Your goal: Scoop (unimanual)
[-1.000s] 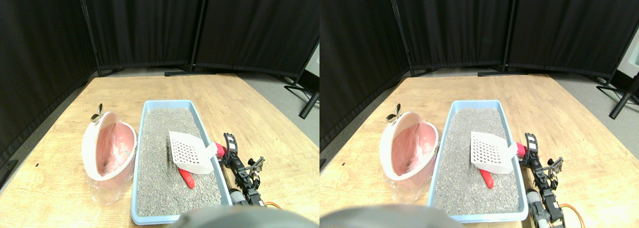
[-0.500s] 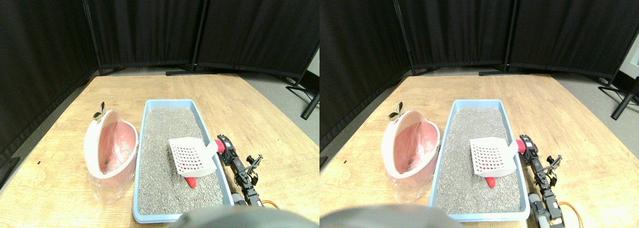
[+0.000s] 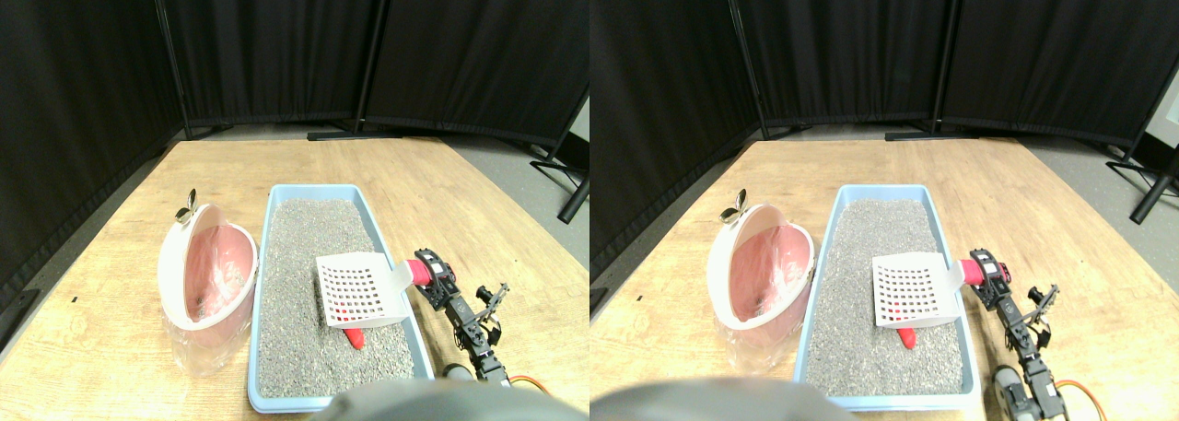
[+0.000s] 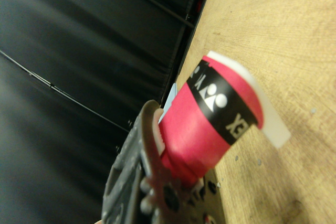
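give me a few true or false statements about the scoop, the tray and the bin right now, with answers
1. The white slotted scoop is over the grey litter in the blue tray. True.
2. The red object lies on the wooden floor outside the tray. False: it lies on the litter in the tray, partly under the scoop.
3. The pink bin stands beside the tray, on the side away from the right gripper. True.
4. The scoop's handle is wrapped in blue tape. False: the wrap on the handle is red with a black band.
5. A person's hand is reaching into the tray. False: no hand is in view.
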Controlling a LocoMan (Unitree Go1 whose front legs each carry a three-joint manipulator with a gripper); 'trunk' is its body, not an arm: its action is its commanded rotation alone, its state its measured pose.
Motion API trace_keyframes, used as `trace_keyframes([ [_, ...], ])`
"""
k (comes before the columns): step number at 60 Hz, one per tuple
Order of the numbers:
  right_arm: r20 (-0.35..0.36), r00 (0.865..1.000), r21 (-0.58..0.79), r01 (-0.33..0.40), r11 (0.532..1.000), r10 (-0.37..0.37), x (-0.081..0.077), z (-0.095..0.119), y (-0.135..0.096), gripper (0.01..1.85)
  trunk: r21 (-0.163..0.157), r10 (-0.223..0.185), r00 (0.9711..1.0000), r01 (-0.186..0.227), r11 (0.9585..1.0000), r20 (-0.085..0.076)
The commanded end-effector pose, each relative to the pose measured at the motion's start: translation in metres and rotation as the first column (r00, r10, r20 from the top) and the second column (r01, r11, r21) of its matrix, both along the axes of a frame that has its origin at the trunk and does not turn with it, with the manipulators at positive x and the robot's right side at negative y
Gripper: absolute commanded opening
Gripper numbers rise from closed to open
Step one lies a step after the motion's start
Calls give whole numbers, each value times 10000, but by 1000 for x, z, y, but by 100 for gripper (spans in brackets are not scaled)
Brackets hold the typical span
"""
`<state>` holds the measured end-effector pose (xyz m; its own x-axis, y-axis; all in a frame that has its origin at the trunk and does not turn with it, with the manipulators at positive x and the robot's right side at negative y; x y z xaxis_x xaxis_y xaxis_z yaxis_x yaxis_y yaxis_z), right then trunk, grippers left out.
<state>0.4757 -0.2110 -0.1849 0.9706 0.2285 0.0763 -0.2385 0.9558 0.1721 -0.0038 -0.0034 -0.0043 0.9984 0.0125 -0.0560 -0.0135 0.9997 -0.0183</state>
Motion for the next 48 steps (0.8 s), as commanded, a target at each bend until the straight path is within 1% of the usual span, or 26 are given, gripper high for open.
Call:
trace_keyframes([
  [1, 1086, 9940, -376, 155, 9992, -113, -2, 24, -2, 5, -212, 180, 9997, -183, 9996, -151],
  [5, 1423, 9898, -849, 11, 9964, 111, 0, 37, -2, 5, -250, 244, 9996, -247, 9994, -121],
  [7, 1633, 9861, -977, -129, 9951, 288, 1, 43, -2, 5, -277, 294, 9995, -298, 9992, -144],
  [15, 1890, 9806, -1107, -318, 9933, 525, 5, 58, -3, 5, -376, 404, 9991, -409, 9985, -148],
  [19, 2115, 9749, -1258, -431, 9911, 692, 7, 67, -4, 5, -426, 471, 9988, -476, 9980, -135],
  [21, 2118, 9749, -1317, -412, 9904, 687, 7, 68, -4, 5, -451, 515, 9986, -521, 9976, -140],
  [24, 2093, 9755, -1637, -337, 9859, 681, 7, 75, -4, 5, -485, 554, 9984, -560, 9973, -138],
  [28, 2121, 9735, -1915, -446, 9805, 857, 8, 81, -6, 5, -516, 598, 9981, -603, 9968, -116],
  [30, 2228, 9701, -2104, -480, 9764, 957, 9, 87, -7, 5, -559, 654, 9978, -660, 9963, -126],
  [34, 2156, 9716, -2202, -489, 9742, 975, 9, 92, -8, 5, -603, 723, 9973, -729, 9955, -113],
  [36, 2156, 9703, -2330, -578, 9708, 1095, 8, 95, -7, 5, -627, 752, 9971, -759, 9951, -125],
  [38, 2084, 9722, -2385, -549, 9696, 1063, 8, 97, -7, 5, -644, 777, 9969, -783, 9948, -126],
  [43, 2048, 9719, -2609, -602, 9635, 1162, 8, 99, -6, 5, -694, 849, 9963, -855, 9939, -128],
  [48, 1843, 9766, -2955, -525, 9539, 1109, 7, 103, -5, 5, -732, 902, 9958, -910, 9932, -144],
])
